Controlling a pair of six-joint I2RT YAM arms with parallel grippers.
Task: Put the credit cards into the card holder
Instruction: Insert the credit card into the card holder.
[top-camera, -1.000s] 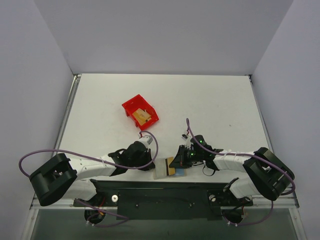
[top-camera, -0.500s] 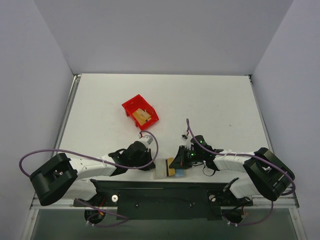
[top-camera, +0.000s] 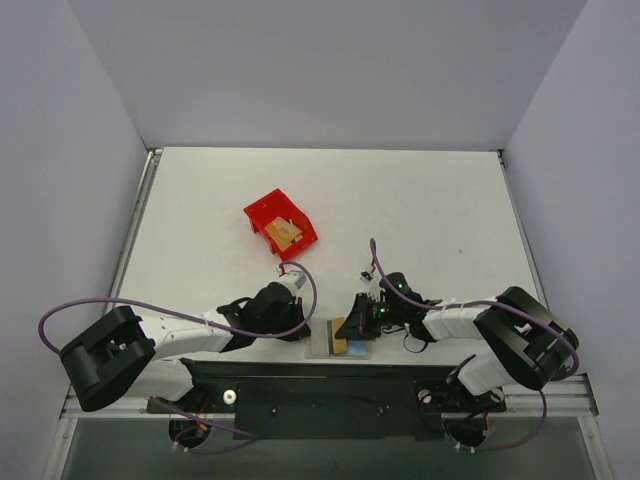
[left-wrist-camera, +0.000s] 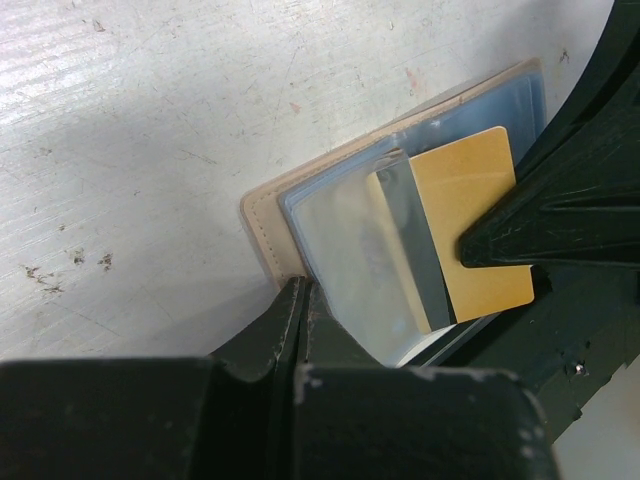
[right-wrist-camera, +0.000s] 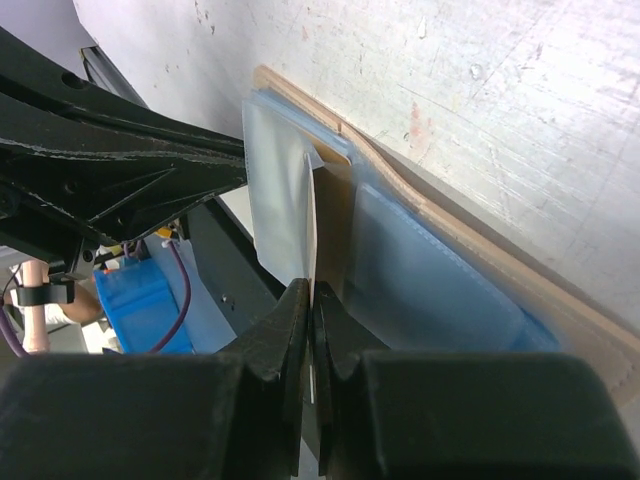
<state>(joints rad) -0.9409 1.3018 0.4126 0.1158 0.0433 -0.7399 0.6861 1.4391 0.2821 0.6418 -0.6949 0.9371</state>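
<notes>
Beige card holder (top-camera: 322, 345) lies open at bottom centre of the top view, near the counter (top-camera: 430, 220) edge. Left gripper (left-wrist-camera: 303, 292) is pinched shut on its corner. Right gripper (right-wrist-camera: 312, 290) is clamped on an orange credit card (left-wrist-camera: 470, 230), partly under the clear sleeve.

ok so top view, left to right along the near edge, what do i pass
left arm → left gripper → holder → right arm. The card and the right gripper lie over the holder, so I leave them out.
</notes>
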